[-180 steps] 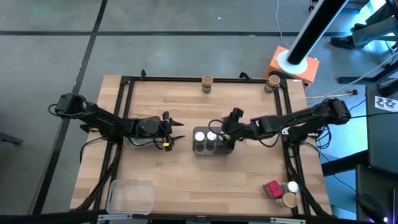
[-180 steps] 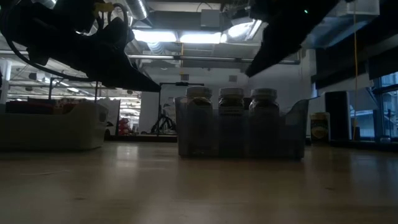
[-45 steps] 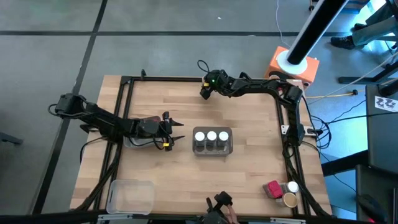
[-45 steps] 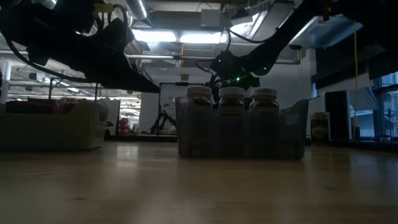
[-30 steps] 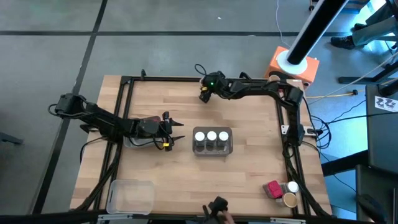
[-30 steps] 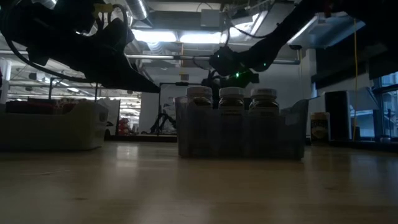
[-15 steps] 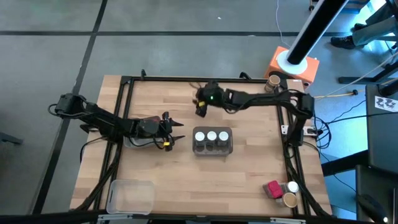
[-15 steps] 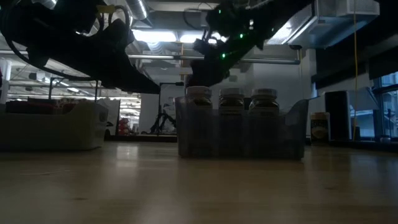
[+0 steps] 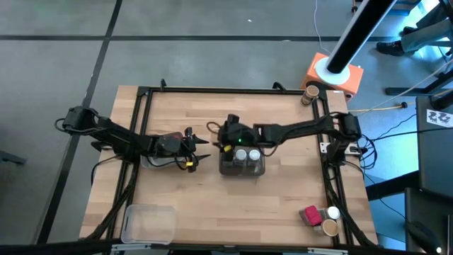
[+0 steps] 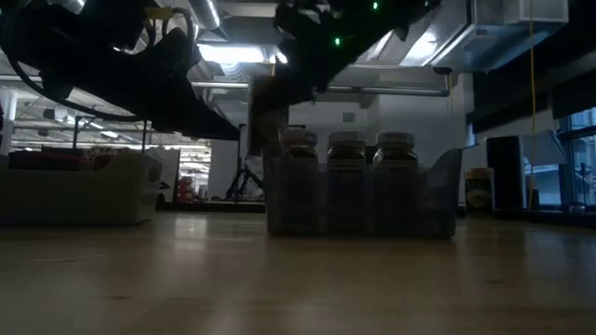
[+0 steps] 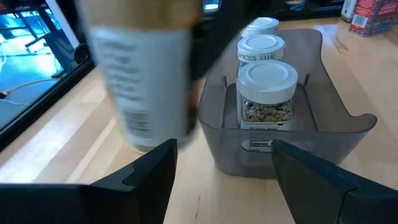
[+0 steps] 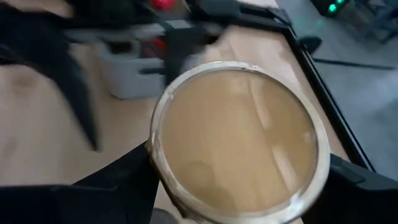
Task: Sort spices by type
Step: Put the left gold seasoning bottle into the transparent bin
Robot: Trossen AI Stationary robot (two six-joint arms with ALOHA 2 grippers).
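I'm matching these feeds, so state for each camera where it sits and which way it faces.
High view: overhead, straight down on the table; both arms show.
Low view: tabletop height, level across at the clear tray; arms enter from above.
Left wrist view: behind the left gripper, facing the tray.
Right wrist view: above the tan-lidded jar in the right gripper.
Shared: the white-lidded jars show in the high, low and left wrist views.

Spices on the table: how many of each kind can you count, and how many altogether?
White-lid jars: 4 (three in the clear tray, one at the near right corner)
Tan-lid jars: 3 (one held by the right gripper, two on the table)
Red ones: at least 2
Total in sight: at least 9
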